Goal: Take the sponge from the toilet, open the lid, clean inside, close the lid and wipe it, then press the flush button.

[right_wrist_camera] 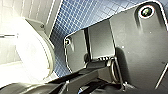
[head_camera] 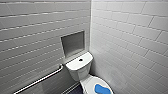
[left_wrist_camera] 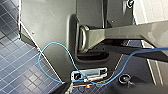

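The white toilet [head_camera: 79, 72] stands in the corner of two white-tiled walls in the head view. The small dark flush button [head_camera: 80, 60] sits in the middle of the flat tank top. The oval lid [head_camera: 91, 83] is down, at the lower edge of the picture. The bright blue sponge [head_camera: 102, 89] lies flat on the lid. Both my grippers are open and hold nothing. In the right wrist view the toilet's white rounded side [right_wrist_camera: 32, 52] shows close by, over dark blue floor tiles.
A metal grab bar [head_camera: 40, 80] runs slantwise along the left wall. A recessed niche [head_camera: 73, 43] sits in that wall just above the tank. The left wrist view has a loose blue cable [left_wrist_camera: 53, 53] hanging by the robot's base over the dark blue tiled floor [left_wrist_camera: 15, 62].
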